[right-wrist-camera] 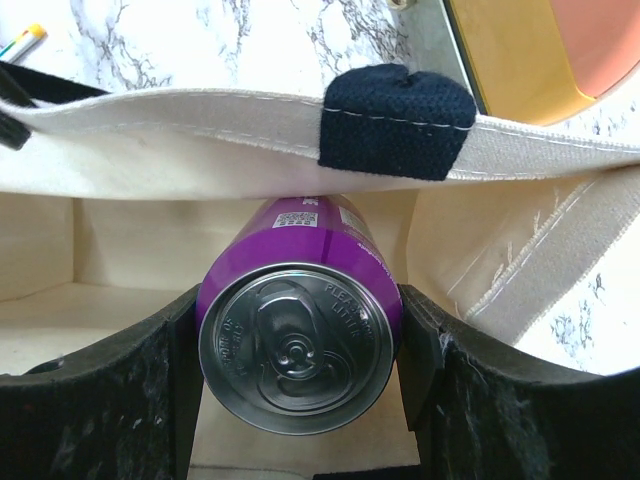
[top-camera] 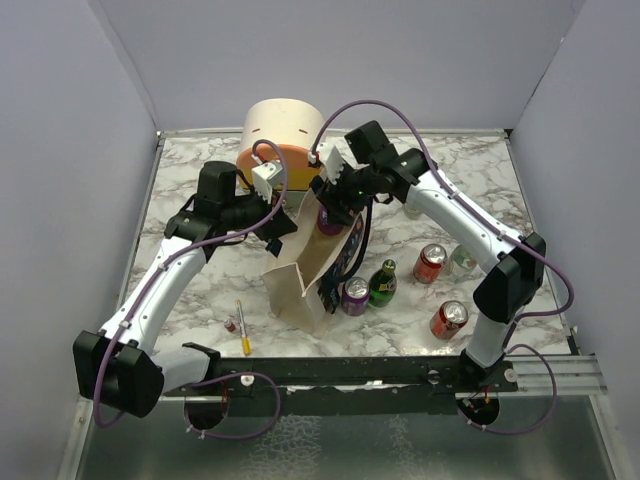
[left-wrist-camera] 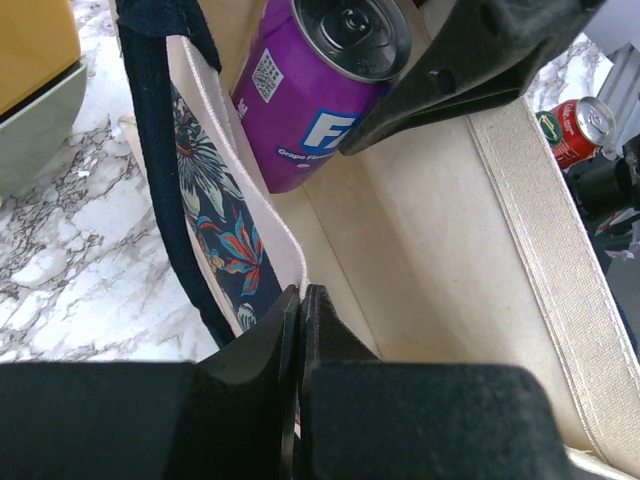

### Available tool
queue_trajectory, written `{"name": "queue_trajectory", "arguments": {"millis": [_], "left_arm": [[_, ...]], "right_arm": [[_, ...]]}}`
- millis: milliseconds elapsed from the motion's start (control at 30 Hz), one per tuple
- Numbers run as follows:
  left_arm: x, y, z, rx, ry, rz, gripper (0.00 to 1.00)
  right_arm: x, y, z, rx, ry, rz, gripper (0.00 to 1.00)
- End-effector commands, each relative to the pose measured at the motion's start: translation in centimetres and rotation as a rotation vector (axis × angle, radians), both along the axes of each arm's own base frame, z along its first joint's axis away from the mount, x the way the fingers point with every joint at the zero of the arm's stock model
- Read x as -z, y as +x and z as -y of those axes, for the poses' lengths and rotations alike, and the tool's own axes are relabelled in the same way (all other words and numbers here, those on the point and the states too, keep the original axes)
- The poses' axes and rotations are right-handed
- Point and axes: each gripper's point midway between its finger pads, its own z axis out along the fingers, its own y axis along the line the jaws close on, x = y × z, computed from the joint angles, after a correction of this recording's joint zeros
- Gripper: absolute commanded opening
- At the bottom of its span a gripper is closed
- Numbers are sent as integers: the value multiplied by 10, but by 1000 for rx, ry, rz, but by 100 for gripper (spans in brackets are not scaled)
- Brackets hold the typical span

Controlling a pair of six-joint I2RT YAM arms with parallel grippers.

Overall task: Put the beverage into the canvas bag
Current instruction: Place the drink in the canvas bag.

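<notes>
Canvas bag [top-camera: 297,285] stands near the middle of the marble table [top-camera: 228,287], its mouth held wide and tipped up toward the back. The cream-and-orange drawer box [top-camera: 285,125] sits just behind it against the rear wall. Pale walls close the table on three sides, and the widest bare marble lies left of the bag, under the left arm. The left gripper [left-wrist-camera: 302,295] has its jaws pressed together at the bag's rim, apparently pinching the cloth edge beside the navy strap, though the cloth between the tips is hard to make out. The right gripper [top-camera: 330,210] reaches down into the mouth from the back right, its fingers [right-wrist-camera: 140,400] clamped on either side of the purple can [right-wrist-camera: 300,350]. That can hangs inside the bag, top toward the wrist, with the beige floor visible below it. The right wrist view shows the rim and a navy strap patch passing close over the can. The left wrist view shows roomy cloth on the far side and the floral print outside. Right of the bag's base stand a second purple can [top-camera: 355,296] just beside the cloth, a green bottle [top-camera: 383,283], two red cans [top-camera: 430,263] and a pale can [top-camera: 462,260]. A yellow pen [top-camera: 241,327] lies near the front edge.
</notes>
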Motion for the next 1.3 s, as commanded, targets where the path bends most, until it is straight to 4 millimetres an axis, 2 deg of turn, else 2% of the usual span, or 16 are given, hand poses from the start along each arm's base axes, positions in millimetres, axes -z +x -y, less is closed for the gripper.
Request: {"name": "queue_trajectory", "arguments": {"millis": [0, 167, 367, 433, 567, 700, 900, 1067, 1167, 1267], "left_arm": [[-6, -13, 6, 44, -60, -24, 0], [-6, -9, 4, 25, -49, -16, 0], [-6, -1, -2, -26, -21, 5, 0], [-7, 0, -4, -29, -9, 28, 0], [-8, 4, -6, -31, 10, 53, 0], [-13, 8, -4, -10, 25, 61, 10], [-9, 15, -3, 66, 91, 63, 37], [-12, 21, -1, 78, 88, 80, 47], [-10, 23, 1, 73, 80, 57, 45], [-7, 22, 4, 69, 65, 21, 35]], "right_arm": [[-19, 23, -12, 81, 65, 88, 1], [-6, 25, -7, 127, 39, 62, 1], [8, 20, 11, 171, -14, 81, 1], [6, 18, 14, 169, -13, 89, 1], [-2, 13, 7, 115, 24, 97, 1], [1, 10, -2, 47, 46, 89, 1], [10, 16, -6, -4, 17, 107, 1], [3, 13, -3, -43, 23, 154, 1], [4, 15, 1, -33, 41, 167, 1], [5, 12, 4, -21, 72, 150, 1]]}}
